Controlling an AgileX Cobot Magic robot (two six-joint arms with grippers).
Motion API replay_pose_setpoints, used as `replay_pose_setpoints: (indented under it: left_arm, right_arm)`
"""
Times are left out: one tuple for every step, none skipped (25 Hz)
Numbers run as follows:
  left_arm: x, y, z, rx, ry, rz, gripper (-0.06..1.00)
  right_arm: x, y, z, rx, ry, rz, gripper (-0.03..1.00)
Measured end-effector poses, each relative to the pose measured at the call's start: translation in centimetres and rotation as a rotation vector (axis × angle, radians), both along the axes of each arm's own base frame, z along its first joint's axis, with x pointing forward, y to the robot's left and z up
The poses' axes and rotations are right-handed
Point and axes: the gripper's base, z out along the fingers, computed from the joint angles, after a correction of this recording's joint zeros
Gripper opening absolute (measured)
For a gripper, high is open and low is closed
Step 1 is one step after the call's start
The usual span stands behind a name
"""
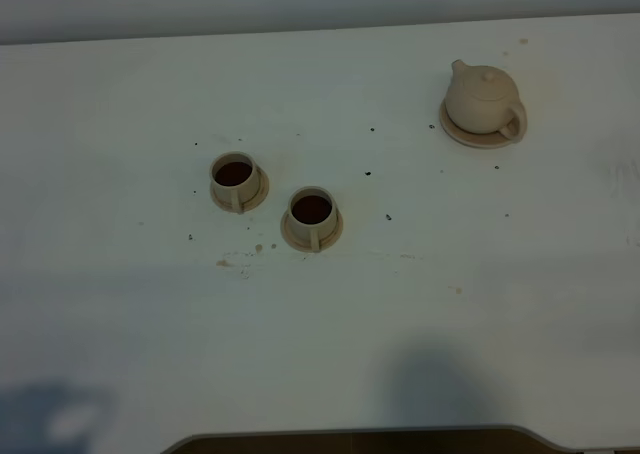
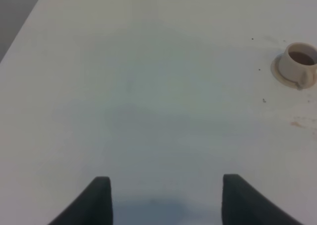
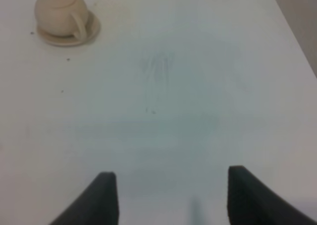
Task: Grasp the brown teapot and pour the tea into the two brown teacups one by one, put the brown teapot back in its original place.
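On the white table (image 1: 320, 334) the brown teapot (image 1: 482, 99) is sitting upright on its round saucer (image 1: 480, 136), far on the right side of the high view. Its lid is on, and its loop handle is pointing toward the near edge of the table. The two brown teacups are standing left of the middle, each one on its own small saucer: the left cup (image 1: 233, 177) and the right cup (image 1: 312, 214) are just beside each other but not touching. Both are holding dark tea (image 1: 312, 209). Small dark specks are lying on the table around them. No brand, label or writing is showing on any piece.

The left gripper (image 2: 166, 197) is hanging over bare table with its jaws wide apart and holding nothing; one cup (image 2: 298, 64) is showing far from it. The right gripper (image 3: 171, 195) is also standing wide open and empty, well apart from the teapot (image 3: 60, 13).
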Motion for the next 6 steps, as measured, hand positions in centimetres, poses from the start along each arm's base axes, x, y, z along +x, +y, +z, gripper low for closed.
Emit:
replay_pose_setpoints:
  left_arm:
    - [0.0,0.0,0.0,0.0,0.0,0.0,0.5]
    - [0.0,0.0,0.0,0.0,0.0,0.0,0.5]
    - [0.0,0.0,0.0,0.0,0.0,0.0,0.5]
    - [0.0,0.0,0.0,0.0,0.0,0.0,0.5]
    - [0.0,0.0,0.0,0.0,0.0,0.0,0.5]
    - [0.0,0.0,0.0,0.0,0.0,0.0,0.5]
  right_arm:
    - [0.0,0.0,0.0,0.0,0.0,0.0,0.51]
    - [0.0,0.0,0.0,0.0,0.0,0.0,0.51]
    - [0.0,0.0,0.0,0.0,0.0,0.0,0.51]
    - [0.0,0.0,0.0,0.0,0.0,0.0,0.51]
    - [0.0,0.0,-0.01,0.0,0.0,0.0,0.51]
    - [0.0,0.0,-0.01,0.0,0.0,0.0,0.51]
